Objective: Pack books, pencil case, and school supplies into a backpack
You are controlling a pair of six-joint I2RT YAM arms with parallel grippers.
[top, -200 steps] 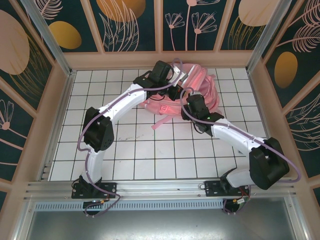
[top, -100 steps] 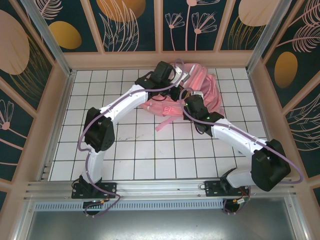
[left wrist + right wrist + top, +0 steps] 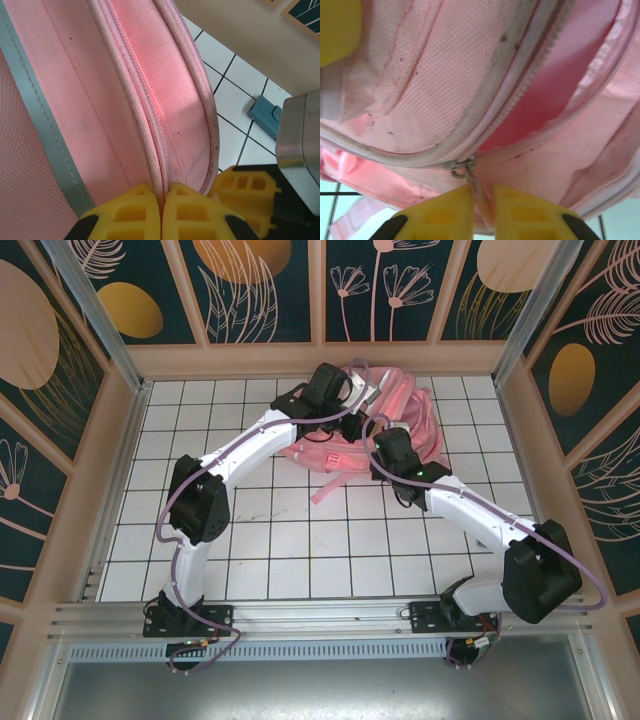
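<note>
Gripped piped edge [image 3: 159,150] of backpack [image 3: 75,100] with clenched left hand [image 3: 162,210]; pinched zipper pull [image 3: 462,167] in right hand [image 3: 483,210], zipper partly parted.

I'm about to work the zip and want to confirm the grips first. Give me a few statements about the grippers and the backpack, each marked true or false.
1. The left gripper is shut on a piped seam of the backpack. True.
2. The right gripper hangs wide open, clear of the fabric. False: its fingers are closed on the zipper pull.
3. The zipper is partly open, with pink lining showing in the gap. True.
4. The backpack lies at the near edge of the table, beside the arm bases. False: it lies at the far side, close to the back wall, and both arms reach out to it.
</note>
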